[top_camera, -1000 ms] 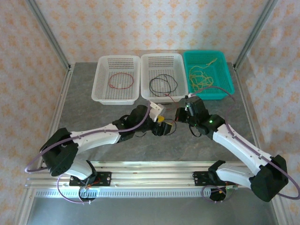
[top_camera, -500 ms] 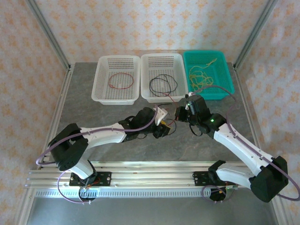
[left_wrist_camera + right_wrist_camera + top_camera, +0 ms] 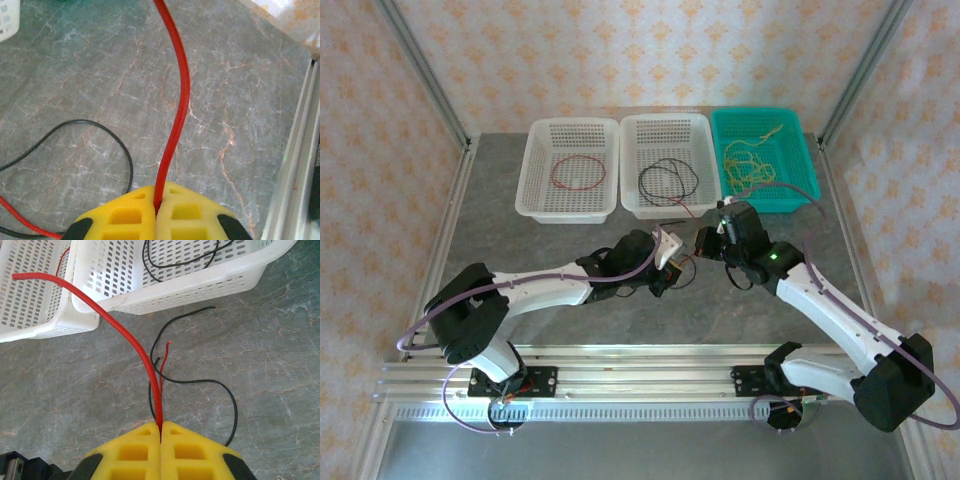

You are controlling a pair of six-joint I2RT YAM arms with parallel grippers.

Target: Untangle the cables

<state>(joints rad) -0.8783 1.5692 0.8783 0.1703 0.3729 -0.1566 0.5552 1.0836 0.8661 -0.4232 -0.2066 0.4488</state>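
A red cable (image 3: 177, 90) lies over the grey table between my two grippers. My left gripper (image 3: 158, 200) is shut on it, its yellow pads (image 3: 125, 215) pinching the cable, which runs up and away. My right gripper (image 3: 161, 429) is shut on the same red cable (image 3: 125, 335), whose free end arches toward the white baskets. A thin black cable (image 3: 220, 387) loops on the table under both grippers, and it also curves past the left fingers (image 3: 125, 155). From above, the left gripper (image 3: 670, 268) and right gripper (image 3: 705, 243) stand close together mid-table.
Three baskets line the back: a white basket (image 3: 535, 200) holding a red loop (image 3: 578, 172), a white basket (image 3: 632, 205) holding a black loop (image 3: 667, 182), and a teal basket (image 3: 805, 180) with yellow cables (image 3: 750, 165). A metal rail (image 3: 295, 165) borders the table.
My left gripper moved right toward the right gripper and closed from open onto the red cable. The right gripper stayed shut and barely moved.
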